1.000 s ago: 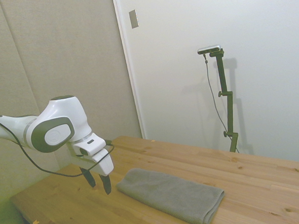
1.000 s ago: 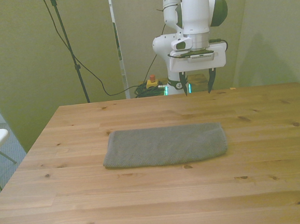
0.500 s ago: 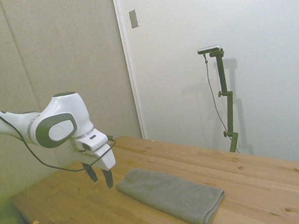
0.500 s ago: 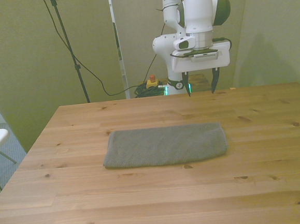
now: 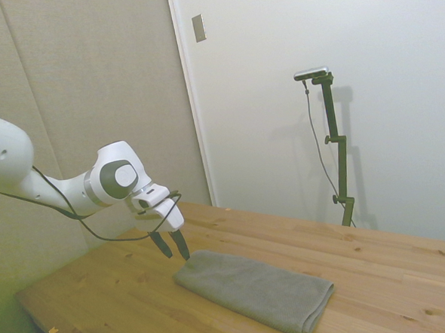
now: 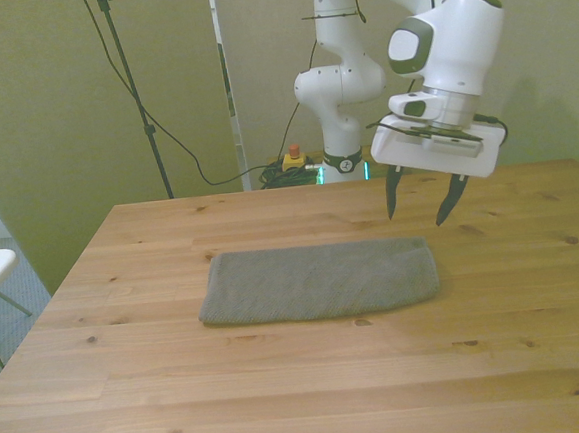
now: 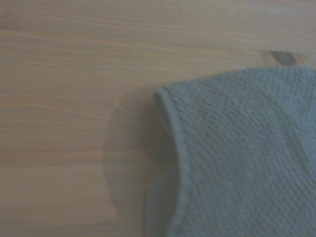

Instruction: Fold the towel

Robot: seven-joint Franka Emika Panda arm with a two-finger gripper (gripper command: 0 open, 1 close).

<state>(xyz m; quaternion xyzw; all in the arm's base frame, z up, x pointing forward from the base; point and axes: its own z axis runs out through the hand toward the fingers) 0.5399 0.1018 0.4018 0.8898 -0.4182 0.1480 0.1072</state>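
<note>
We see the towel [image 6: 320, 281] lying flat mid-surface [image 6: 284, 397] and our end effector [image 6: 421, 204] hovering spread wide and empty above its end at the front view's right (layers stacked there), so a shallow pinch risks lifting only the top ply.

Robotics lab or test room. White robot arm [image 6: 358, 61] mounted behind plain wooden tabletop [image 6: 312, 375]. Bare padded wall panels [image 5: 88, 76], white wall [image 5: 335, 31] with small switch plate [image 5: 199, 27]. Loose black cables [image 6: 162, 126] trailing down to floor, red emergency-stop button [image 6: 292, 156] beside arm base. No household furnishings.
</note>
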